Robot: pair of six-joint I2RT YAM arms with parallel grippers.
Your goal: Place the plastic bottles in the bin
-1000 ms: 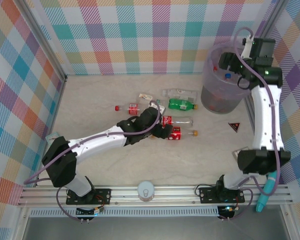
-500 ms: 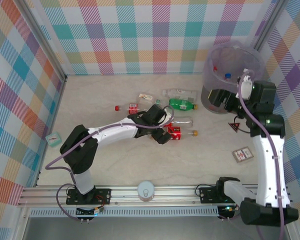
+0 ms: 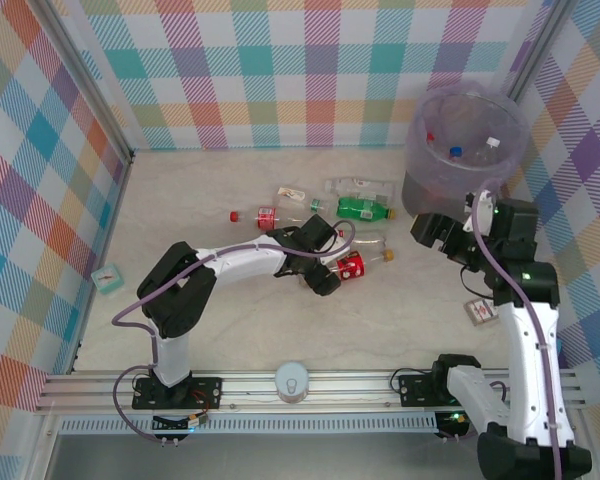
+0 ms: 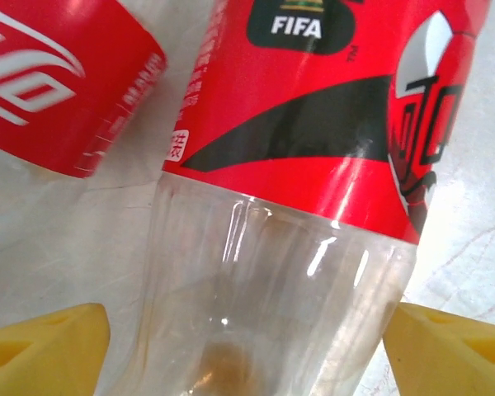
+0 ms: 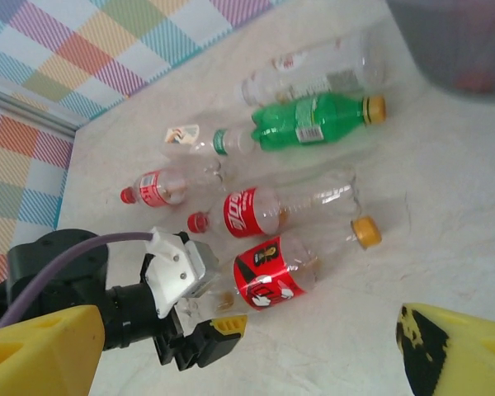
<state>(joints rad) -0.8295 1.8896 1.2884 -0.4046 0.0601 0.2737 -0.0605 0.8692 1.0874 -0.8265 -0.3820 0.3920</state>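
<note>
Plastic bottles (image 3: 358,187) are strewn across the middle of the table (image 3: 230,330), somewhat toward its far edge, and six are counted there. A green bottle (image 3: 365,209) with a yellow cap is spotted lying on its side, with a clear one just beyond it. Toward the left edge from these, a crushed bottle (image 3: 292,195) and a small red-capped bottle (image 3: 265,215) are seen. Nearer the arms, a long red-labelled bottle (image 5: 256,210) is laid out, and just beside it lies the FIFA-labelled bottle (image 4: 313,124), red-wrapped and yellow-capped. That last one is being straddled by the left gripper (image 4: 247,351): its clear base end is framed between the yellow fingers (image 4: 45,346), the jaws are held wide, and a sliver of table is still visible between one finger and the plastic, so no firm grip is made out. Over in the far right corner the bin (image 3: 430,195) is stood upright, and red, blue and white caps are glimpsed inside it. The right gripper (image 5: 247,359) is held above the table just in front of the bin, toward the right edge, its fingers spread wide with nothing between them. A teal cube (image 3: 107,279) is noted by the left edge, and a small card (image 3: 477,311) by the right edge, partly covered by the right arm.
</note>
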